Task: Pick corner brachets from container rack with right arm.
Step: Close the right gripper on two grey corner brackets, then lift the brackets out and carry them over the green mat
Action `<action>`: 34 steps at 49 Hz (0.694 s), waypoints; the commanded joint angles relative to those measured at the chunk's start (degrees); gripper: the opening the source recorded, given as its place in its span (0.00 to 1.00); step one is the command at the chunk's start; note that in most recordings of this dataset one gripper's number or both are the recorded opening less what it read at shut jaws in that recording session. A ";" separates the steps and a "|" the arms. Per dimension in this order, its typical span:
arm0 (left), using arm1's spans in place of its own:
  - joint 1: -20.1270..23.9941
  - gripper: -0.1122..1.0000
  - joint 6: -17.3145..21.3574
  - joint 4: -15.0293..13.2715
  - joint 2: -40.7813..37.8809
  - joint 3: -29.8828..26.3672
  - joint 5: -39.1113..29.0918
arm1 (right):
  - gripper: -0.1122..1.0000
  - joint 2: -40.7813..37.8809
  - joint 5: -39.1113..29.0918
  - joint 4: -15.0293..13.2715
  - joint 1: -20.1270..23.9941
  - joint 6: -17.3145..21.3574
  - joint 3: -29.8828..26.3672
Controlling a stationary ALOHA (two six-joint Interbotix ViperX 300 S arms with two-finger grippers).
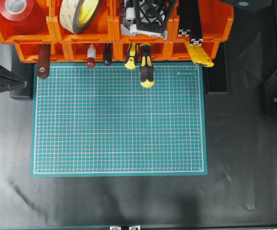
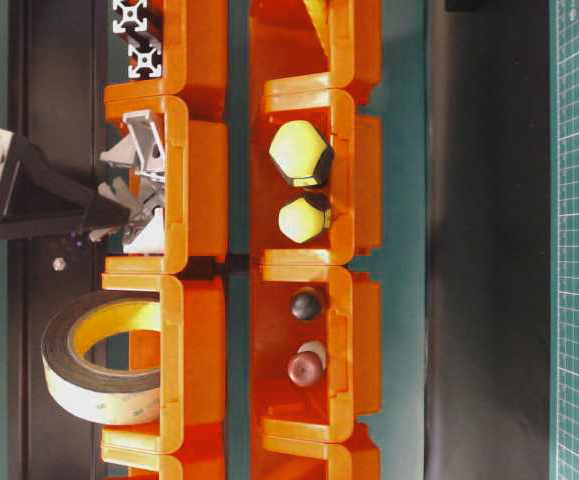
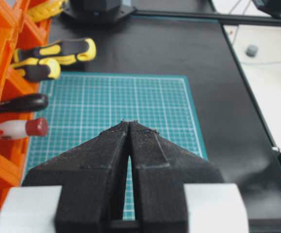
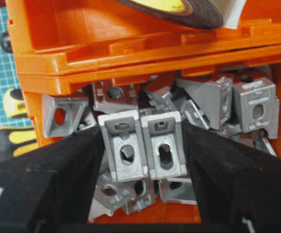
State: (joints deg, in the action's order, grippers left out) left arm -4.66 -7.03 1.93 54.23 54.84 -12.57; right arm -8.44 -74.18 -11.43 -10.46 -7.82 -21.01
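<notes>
Your green mat [image 1: 119, 124] gives open room across its middle and near side. Along its far edge, screwdriver handles [image 1: 146, 67] jut from the container rack [image 1: 33, 33]. Inside the bin, corner brachets [image 4: 142, 145] crowd the right gripper [image 4: 142, 160], with the orange rim [image 4: 130, 63] just above.

Looks like a workshop bench: orange parts bins [image 1: 28, 33] stuffed with screwdrivers [image 1: 146, 67] and tape rolls [image 1: 81, 14], plus a green cutting mat [image 1: 119, 120].

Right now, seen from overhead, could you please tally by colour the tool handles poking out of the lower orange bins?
Yellow-and-black handles: 2
Reddish-brown handle: 1
Red-tipped white handle: 1
Dark handle: 1
All-yellow handle: 1
Total: 6
</notes>
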 commanded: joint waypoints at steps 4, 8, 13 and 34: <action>-0.09 0.10 0.00 0.26 -0.18 -1.23 0.35 | 0.56 0.70 -0.97 -0.26 0.35 0.18 -1.41; -0.09 0.10 0.00 0.26 -0.18 -1.23 0.26 | 0.56 0.70 -1.23 -0.26 0.79 0.18 -1.67; -0.09 0.10 0.00 0.26 -0.18 -1.23 0.35 | 0.56 1.49 -2.29 -0.26 1.67 0.35 -2.55; -0.09 0.10 0.35 0.35 1.49 -1.58 0.26 | 0.56 14.06 1.58 -0.26 10.81 7.03 2.90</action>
State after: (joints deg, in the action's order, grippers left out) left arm -4.57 -6.77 2.02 55.37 54.84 -12.48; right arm 1.85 -73.92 -11.51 -2.02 -1.76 -18.28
